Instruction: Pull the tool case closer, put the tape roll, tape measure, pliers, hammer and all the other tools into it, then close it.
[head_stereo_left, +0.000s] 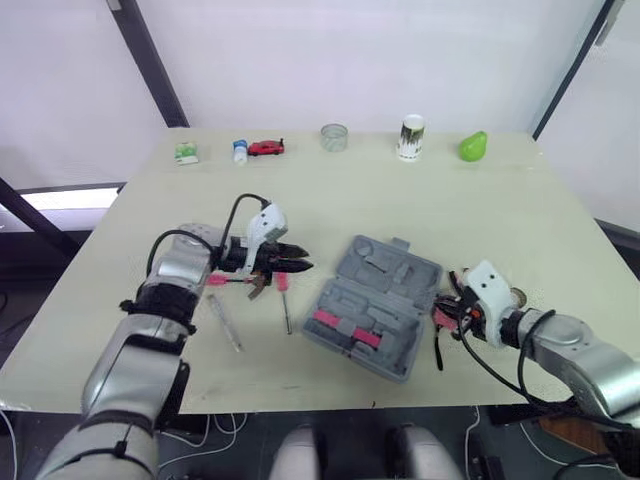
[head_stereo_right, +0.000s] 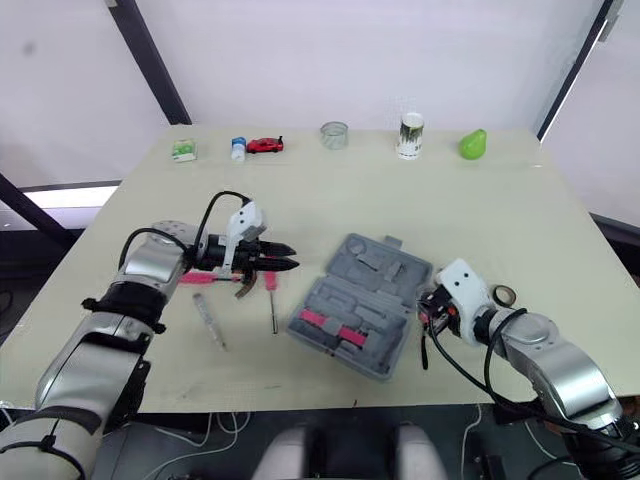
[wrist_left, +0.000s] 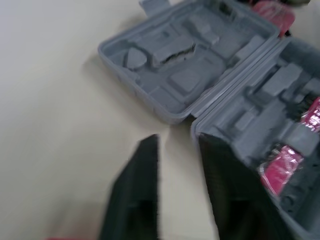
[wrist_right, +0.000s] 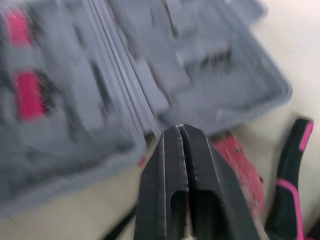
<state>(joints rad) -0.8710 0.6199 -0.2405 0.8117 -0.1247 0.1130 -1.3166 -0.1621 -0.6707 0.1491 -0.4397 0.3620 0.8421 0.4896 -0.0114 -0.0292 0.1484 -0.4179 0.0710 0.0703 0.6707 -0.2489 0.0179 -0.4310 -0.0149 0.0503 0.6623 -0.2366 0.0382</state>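
You have the table (head_stereo_left: 520, 210) with the grey tool case (head_stereo_left: 385, 268) lying open in its middle, between both arms. Your left gripper (head_stereo_left: 298, 263) is just left of the case and points toward it, with the fingers a little apart and holding nothing. Your right gripper (wrist_right: 181, 129) is pressed closed, empty as far as I can see, at the right edge of the case. For the next pick I judge the left arm is nearer. The pink-handled screwdriver (head_stereo_left: 284, 290) lies close beside its fingertips, with the long axis running from far to near, across the direction of the fingers. The pliers (wrist_right: 291, 165) and the tape roll (head_stereo_right: 505, 295) lie by the right gripper.
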